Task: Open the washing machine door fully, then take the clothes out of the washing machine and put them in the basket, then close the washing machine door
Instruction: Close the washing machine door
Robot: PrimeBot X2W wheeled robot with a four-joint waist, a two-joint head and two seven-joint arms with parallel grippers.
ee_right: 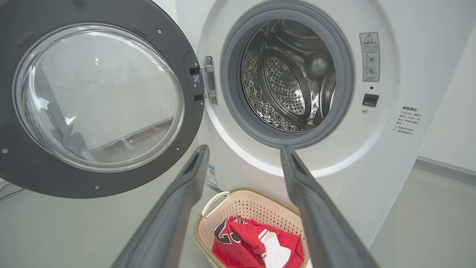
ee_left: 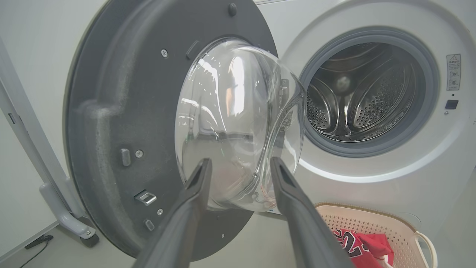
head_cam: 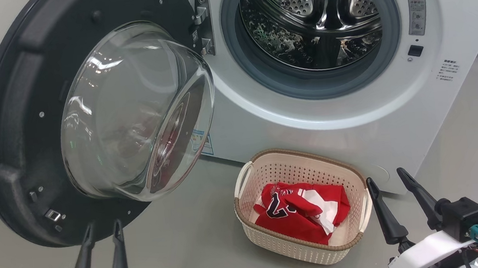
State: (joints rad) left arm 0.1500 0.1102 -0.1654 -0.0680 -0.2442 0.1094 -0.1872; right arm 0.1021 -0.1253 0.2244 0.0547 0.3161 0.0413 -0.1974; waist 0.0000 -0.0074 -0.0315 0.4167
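The clothes (head_cam: pixel 300 209) are sitting in the basket (head_cam: pixel 298 150) and the washing machine door (head_cam: pixel 21 130) is hanging just ahead of the left gripper (head_cam: pixel 103 228), right gripper (head_cam: pixel 384 176) farther off, both gaping empty.

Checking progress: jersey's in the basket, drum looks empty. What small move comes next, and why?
Probably nudge the left gripper onto the rim of the washing machine door to start swinging it shut: the clothes lie in the basket, the drum looks empty, the door stands wide open, and that gripper is nearest.
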